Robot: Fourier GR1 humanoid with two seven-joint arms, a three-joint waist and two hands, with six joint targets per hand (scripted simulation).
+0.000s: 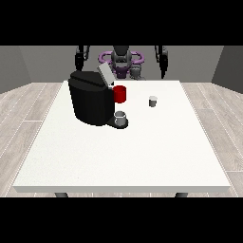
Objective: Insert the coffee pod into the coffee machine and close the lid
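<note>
The robot [121, 60] stands behind the white table [142, 156], and both of its arms are raised at its sides. The hand at the view's left [79, 60] hangs dark above the far edge of the table. The hand at the view's right [163, 62] hangs at a similar height on the other side. Both hands are small and dark, so I cannot tell if their fingers are released or clenched. Neither hand touches anything on the table.

The pod [152, 101] is a small grey cup. It stands upright on the table, alone, below the fingers of the hand at the view's right and well apart from them. It is not in the machine.

The black machine [90, 102] stands below the fingers of the hand at the view's left, also apart from them. Its grey lid [105, 75] is tilted up and open. A red part [120, 94] shows on its side facing the pod. A grey cup [120, 118] sits on the low base of the machine, under the red part.
</note>
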